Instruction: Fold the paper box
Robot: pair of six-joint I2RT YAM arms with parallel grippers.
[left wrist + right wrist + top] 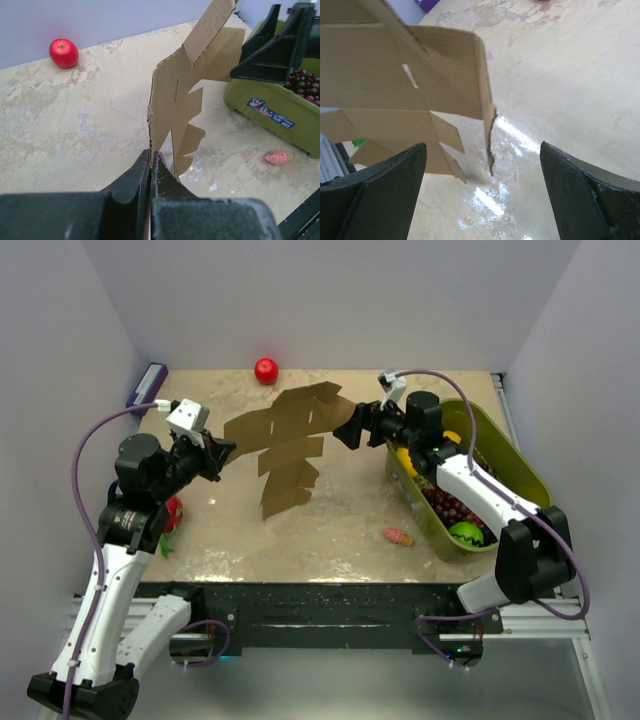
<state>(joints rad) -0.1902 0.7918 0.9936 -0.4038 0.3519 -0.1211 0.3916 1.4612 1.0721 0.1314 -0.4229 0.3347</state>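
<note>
The left hand [222, 452] is pinched shut on the near edge of the paper box [285, 435], its two black fingers [135, 175] pressed together with the cardboard between them. From that grip the box, a flat die-cut brown sheet with cut flaps and tabs, stands on edge and stretches across the middle of the surface [330, 540] towards the right hand [352, 430]. The right hand is spread wide, its fingers [385, 185] far apart. The sheet's far end hangs just ahead of the gap, nearer the left finger in the wrist view, and neither finger visibly touches it. Behind the right hand sits a green basket [505, 445] holding dark grapes [450, 508]. A small pink thing [398, 536] lies on the surface beside the basket, and a red apple [266, 370] rests near the back wall.
</note>
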